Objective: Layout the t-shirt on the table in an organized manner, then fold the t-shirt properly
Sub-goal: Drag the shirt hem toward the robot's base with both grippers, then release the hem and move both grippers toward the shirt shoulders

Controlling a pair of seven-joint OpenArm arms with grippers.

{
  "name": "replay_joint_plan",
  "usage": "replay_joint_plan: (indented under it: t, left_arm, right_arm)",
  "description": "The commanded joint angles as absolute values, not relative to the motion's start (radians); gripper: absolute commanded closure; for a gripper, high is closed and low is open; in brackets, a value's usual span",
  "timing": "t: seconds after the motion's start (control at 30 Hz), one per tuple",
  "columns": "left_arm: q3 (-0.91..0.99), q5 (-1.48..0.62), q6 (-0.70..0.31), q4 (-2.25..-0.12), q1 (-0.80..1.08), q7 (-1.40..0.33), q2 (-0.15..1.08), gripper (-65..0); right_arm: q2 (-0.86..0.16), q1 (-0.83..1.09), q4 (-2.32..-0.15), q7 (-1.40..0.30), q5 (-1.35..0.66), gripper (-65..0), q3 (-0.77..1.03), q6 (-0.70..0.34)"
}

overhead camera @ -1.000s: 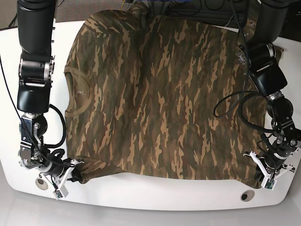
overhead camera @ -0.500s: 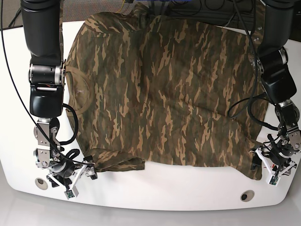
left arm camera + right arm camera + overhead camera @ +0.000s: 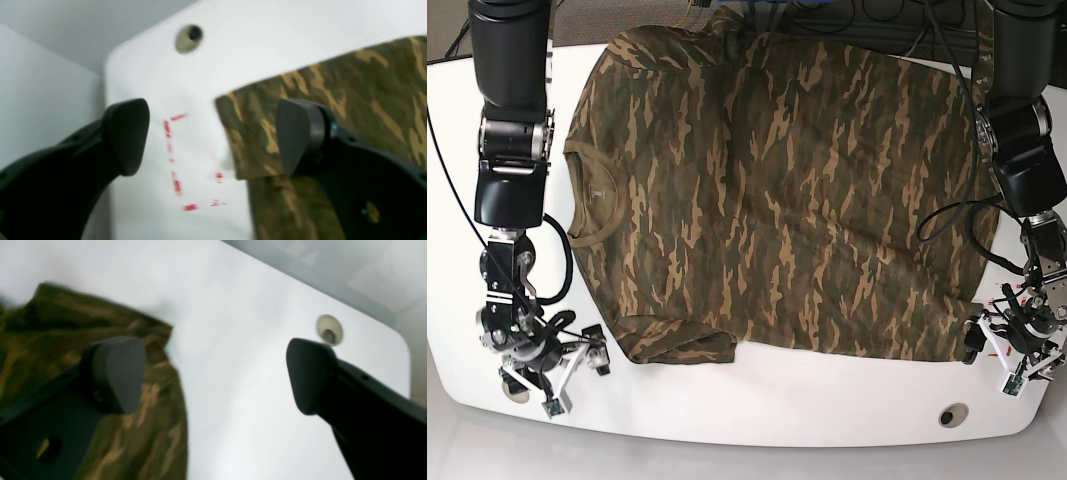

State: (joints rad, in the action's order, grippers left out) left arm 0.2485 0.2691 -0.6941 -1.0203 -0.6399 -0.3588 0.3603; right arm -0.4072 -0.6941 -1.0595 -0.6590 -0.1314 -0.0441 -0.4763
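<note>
Both arms reach down at the table's (image 3: 757, 425) near corners; left gripper (image 3: 1009, 352) and right gripper (image 3: 567, 368) gape wide, holding nothing. The t-shirt (image 3: 777, 190) lies spread flat across the table.

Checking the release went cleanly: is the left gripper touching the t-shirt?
Cannot tell. In the left wrist view the left gripper is open, empty between its pads, but one finger overlaps the t-shirt corner, hiding any gap.

One camouflage t-shirt (image 3: 777, 200) at centre frame on one white table (image 3: 757, 415); two grippers, lower left (image 3: 567, 375) and lower right (image 3: 1005, 350); two grommet holes (image 3: 948, 415), bottom left and bottom right
</note>
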Motion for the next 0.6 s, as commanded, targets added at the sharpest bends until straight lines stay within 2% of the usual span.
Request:
replay_joint_plan:
  t: [0.0, 0.23, 0.37, 0.57]
  left_arm:
    - [0.268, 0.252, -0.698, -1.112, -0.624, -0.351, 0.375, -56.7]
    - [0.283, 0.252, -0.698, -1.337, -0.470, -0.406, 0.341, -56.7]
    - [0.288, 0.254, -0.698, -1.511, -0.323, -0.412, 0.308, -56.7]
    - [0.288, 0.254, -0.698, -1.684, -0.148, -0.406, 0.265, -56.7]
  right_arm:
    - [-0.444, -0.631, -1.193, -0.717, -0.231, -65.0, -0.041, -0.473]
    - [-0.456, -0.430, -1.374, -0.803, -0.387, -65.0, 0.070, -0.473]
    - [-0.417, -0.288, -1.508, -0.832, -0.443, -65.0, 0.166, -0.473]
    - [-0.364, -0.142, -1.650, -0.835, -0.452, -64.4, 0.217, -0.483]
